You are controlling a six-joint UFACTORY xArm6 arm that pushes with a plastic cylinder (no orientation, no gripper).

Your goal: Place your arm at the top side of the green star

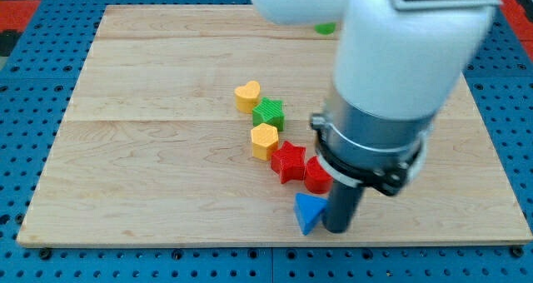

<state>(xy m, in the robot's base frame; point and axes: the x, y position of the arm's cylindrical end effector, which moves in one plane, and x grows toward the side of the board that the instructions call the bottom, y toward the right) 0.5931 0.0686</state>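
Observation:
A green block (pixel 326 28) peeks out near the view's top, mostly hidden behind my white arm, so its shape cannot be made out. My tip (pixel 336 230) rests on the board near the view's bottom, just right of a blue triangle (pixel 307 212) and far below that green block. A green star shows clearly near the centre.
A diagonal row of blocks runs from the centre toward my tip: a yellow heart (pixel 247 95), a green star (pixel 269 114), a yellow hexagon (pixel 264 141), a red star (pixel 288 161) and a red block (pixel 316 176). The wooden board (pixel 125 150) lies on a blue pegboard.

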